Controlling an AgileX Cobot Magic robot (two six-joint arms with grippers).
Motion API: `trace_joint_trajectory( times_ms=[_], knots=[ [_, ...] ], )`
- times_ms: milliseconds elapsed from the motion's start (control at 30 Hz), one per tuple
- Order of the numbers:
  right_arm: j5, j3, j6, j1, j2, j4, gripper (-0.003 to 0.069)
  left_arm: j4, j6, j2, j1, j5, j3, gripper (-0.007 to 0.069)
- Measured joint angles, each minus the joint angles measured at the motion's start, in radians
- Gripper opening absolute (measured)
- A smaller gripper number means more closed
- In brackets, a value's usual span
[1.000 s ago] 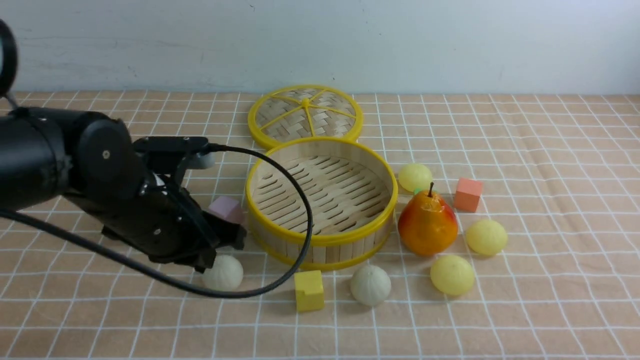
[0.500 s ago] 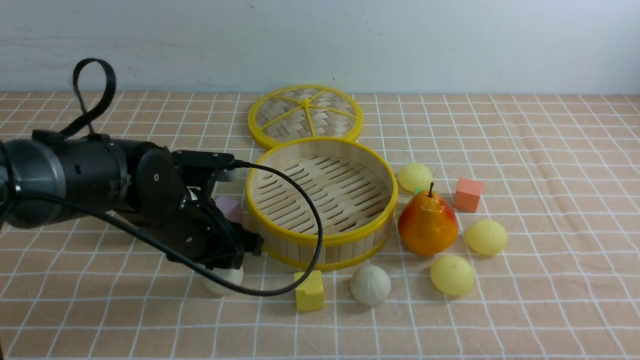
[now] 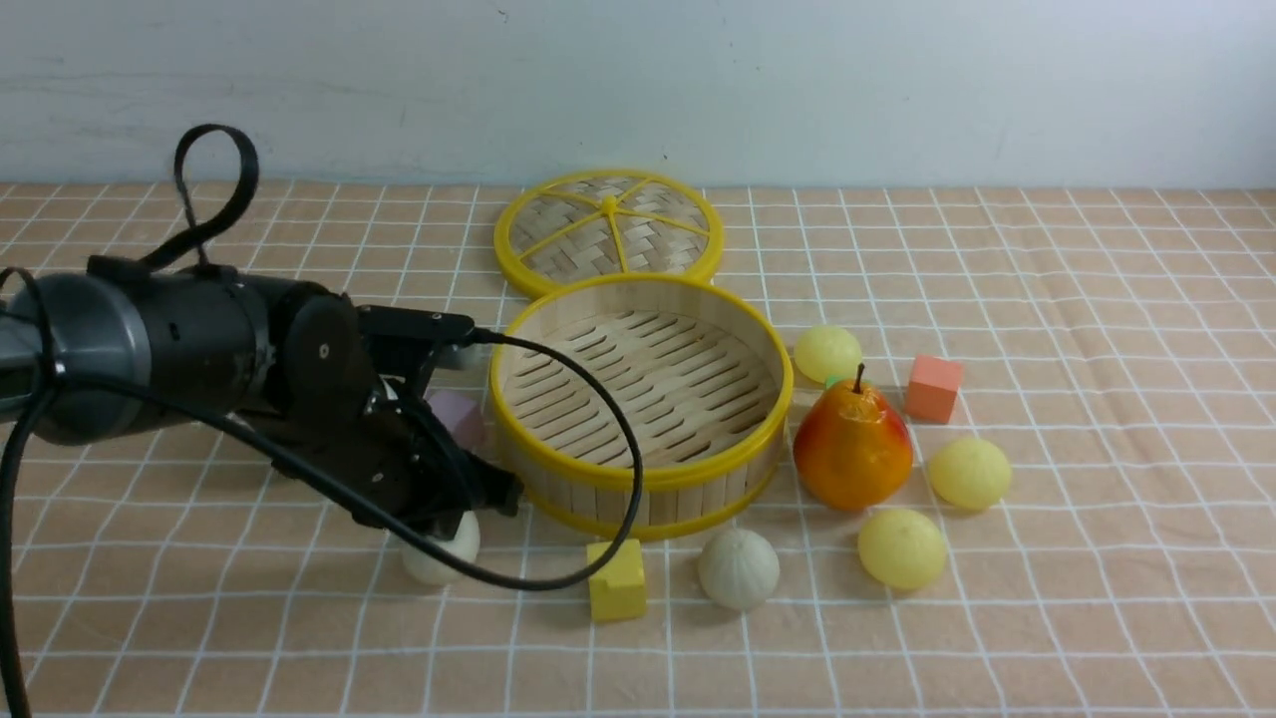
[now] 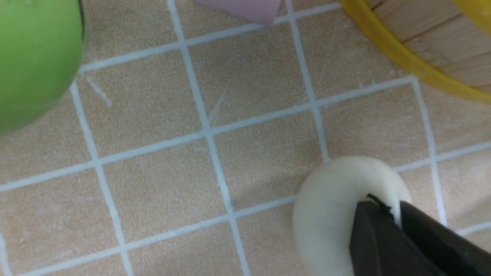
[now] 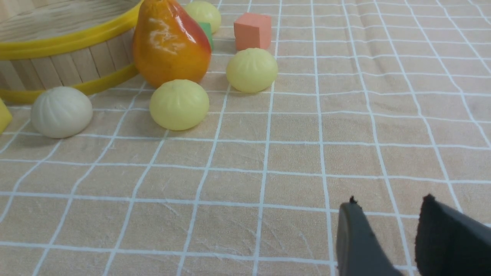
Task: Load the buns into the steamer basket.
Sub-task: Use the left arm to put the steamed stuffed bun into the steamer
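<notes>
Left gripper point(image 4: 397, 214), shut, masks off-white bun point(image 3: 439, 553)

Pear point(image 3: 853, 446) partly hides green block point(image 3: 833, 381), at basket's point(image 3: 643, 479) three o'clock; right gripper point(image 5: 385, 207) open.

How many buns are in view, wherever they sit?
5: off-white under the left gripper; off-white before the basket; pale yellow and around the pear.

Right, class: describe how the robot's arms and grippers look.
The left arm is dark, rounded and glossy, with paler grey bands and a looping black cable. Both the left gripper and right gripper have slim blackish fingers.
</notes>
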Motion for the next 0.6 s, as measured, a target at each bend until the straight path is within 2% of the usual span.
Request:
trace_joint_trajectory(
  times_ms=[200, 267, 433, 600],
  knots=[
    [0.000, 0.000, 0.000, 0.000, 0.000, 0.000, 0.0241, -0.002, 0.024, -0.099, -0.055, 0.045, -0.103, -0.0010],
    [0.000, 0.000, 0.000, 0.000, 0.000, 0.000, 0.0241, -0.008, 0.066, -0.092, -0.088, -0.009, -0.160, -0.0010],
    [0.000, 0.000, 0.000, 0.000, 0.000, 0.000, 0.0241, 0.004, 0.098, 0.017, -0.095, -0.109, -0.222, 0.0003],
    [0.000, 0.000, 0.000, 0.000, 0.000, 0.000, 0.0241, 0.068, 0.101, 0.168, -0.085, -0.110, -0.288, 0.0101]
  ],
)
